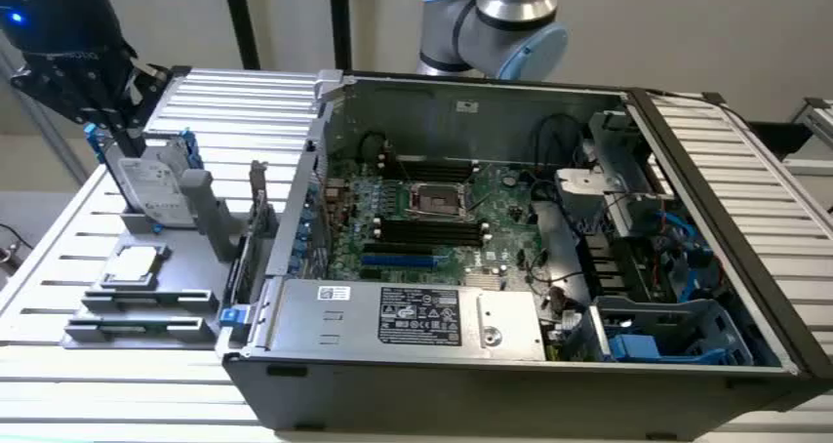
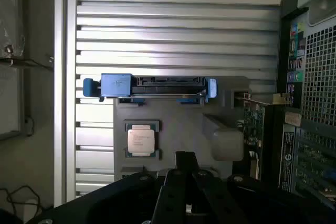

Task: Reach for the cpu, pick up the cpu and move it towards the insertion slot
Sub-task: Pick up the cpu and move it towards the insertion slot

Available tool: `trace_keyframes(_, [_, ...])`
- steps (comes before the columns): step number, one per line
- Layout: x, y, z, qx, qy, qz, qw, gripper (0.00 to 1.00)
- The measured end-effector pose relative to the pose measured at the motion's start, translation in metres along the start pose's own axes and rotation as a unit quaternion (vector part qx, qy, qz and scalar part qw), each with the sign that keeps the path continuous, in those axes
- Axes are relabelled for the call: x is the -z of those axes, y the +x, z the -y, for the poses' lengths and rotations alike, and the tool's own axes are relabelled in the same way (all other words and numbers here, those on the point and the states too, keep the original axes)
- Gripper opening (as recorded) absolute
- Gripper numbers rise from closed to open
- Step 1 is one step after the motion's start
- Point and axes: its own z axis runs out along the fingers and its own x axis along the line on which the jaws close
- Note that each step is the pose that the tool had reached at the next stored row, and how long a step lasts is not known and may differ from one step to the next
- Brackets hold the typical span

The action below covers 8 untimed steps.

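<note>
My gripper (image 1: pixel 104 111) hangs over the hard drive (image 1: pixel 150 184), which stands upright on edge in a grey holder (image 1: pixel 195 267). In the exterior view the gripper is a black mass cut off by the picture's edge. In the wrist view its dark body (image 2: pixel 185 163) covers the nearer end of the holder (image 2: pixel 184 124). It is pressed together. It carries nothing that I can see.

The cpu (image 1: pixel 135 264) lies flat in a shallow recess of the holder. It is near the hard drive, on the side facing the exterior camera, and apart from my gripper. In the wrist view the cpu (image 2: pixel 140 140) shows its silver top with a pale rim, and its print is too small to read. From there the hard drive (image 2: pixel 152 85) is seen edge-on, a dark bar between blue brackets.

The insertion slot (image 1: pixel 439 201) sits on the green board inside the open computer case (image 1: pixel 521 384). It is well apart from the hard drive, toward the exterior view's right. Its inside is grey and I cannot make out any detail there.
</note>
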Motion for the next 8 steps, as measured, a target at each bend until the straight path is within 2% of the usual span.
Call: trace_keyframes(8, [0.0, 0.0, 0.0, 0.0, 0.0, 0.0, 1.0, 0.11])
